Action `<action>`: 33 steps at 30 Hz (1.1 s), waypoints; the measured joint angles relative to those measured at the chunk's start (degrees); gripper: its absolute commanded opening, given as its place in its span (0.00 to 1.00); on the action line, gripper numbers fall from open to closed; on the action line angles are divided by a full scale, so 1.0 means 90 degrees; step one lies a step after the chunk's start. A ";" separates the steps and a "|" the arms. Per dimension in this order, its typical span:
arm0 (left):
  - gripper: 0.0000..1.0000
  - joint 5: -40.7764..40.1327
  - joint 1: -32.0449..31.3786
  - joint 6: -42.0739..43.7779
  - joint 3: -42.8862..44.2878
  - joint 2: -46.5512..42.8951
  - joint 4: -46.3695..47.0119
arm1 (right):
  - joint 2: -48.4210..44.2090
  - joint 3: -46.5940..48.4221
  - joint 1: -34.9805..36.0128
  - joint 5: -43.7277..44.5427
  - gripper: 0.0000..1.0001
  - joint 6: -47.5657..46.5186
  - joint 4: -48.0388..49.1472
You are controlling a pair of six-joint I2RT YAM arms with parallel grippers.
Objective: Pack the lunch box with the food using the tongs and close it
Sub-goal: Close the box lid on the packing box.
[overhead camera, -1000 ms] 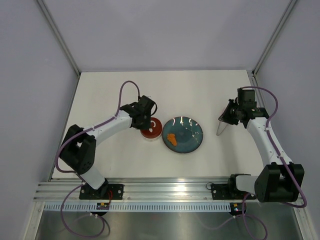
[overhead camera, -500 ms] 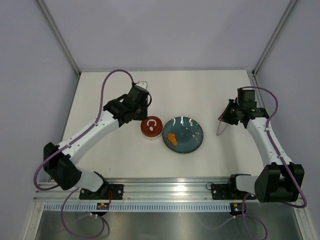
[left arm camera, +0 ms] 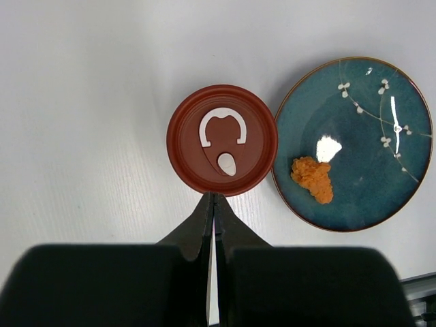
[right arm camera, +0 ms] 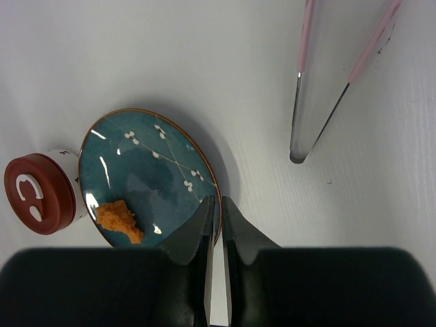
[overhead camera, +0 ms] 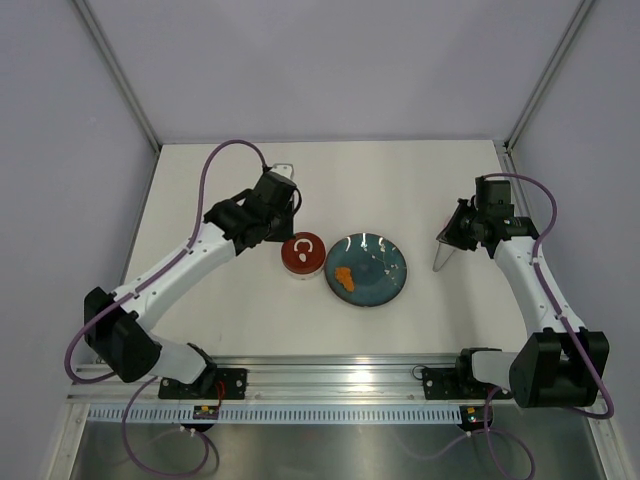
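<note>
White table (overhead camera: pixel 400 180) is carrying the lunch box (left arm camera: pixel 222 149), lid already sitting on, just beside a teal plate (left arm camera: pixel 368 184) where one orange food piece (left arm camera: pixel 313 179) is lying, likely getting left out; tongs (right arm camera: pixel 304 41) are lying apart, left gripper (left arm camera: pixel 212 204) and right gripper (right arm camera: pixel 216 211) both pinching shut, empty

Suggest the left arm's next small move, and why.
Probably open the left gripper and lower it to the lid to take it off. The lid is already on, yet an orange piece still sits on the plate. The right gripper is shut too, and the tongs lie unheld.
</note>
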 measured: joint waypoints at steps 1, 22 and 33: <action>0.00 0.0002 0.0000 0.0002 0.0002 0.0029 0.0000 | -0.0002 -0.0002 0.0000 0.0000 0.15 0.0000 0.0002; 0.00 0.0121 -0.0121 -0.0182 -0.0617 0.1481 0.0311 | -0.0015 -0.0102 0.0000 0.0002 0.15 0.0000 0.0024; 0.00 -0.0294 -0.0138 0.0000 0.0124 -0.0323 -0.0192 | -0.0221 -0.0124 0.0000 0.0010 0.26 0.0034 0.0019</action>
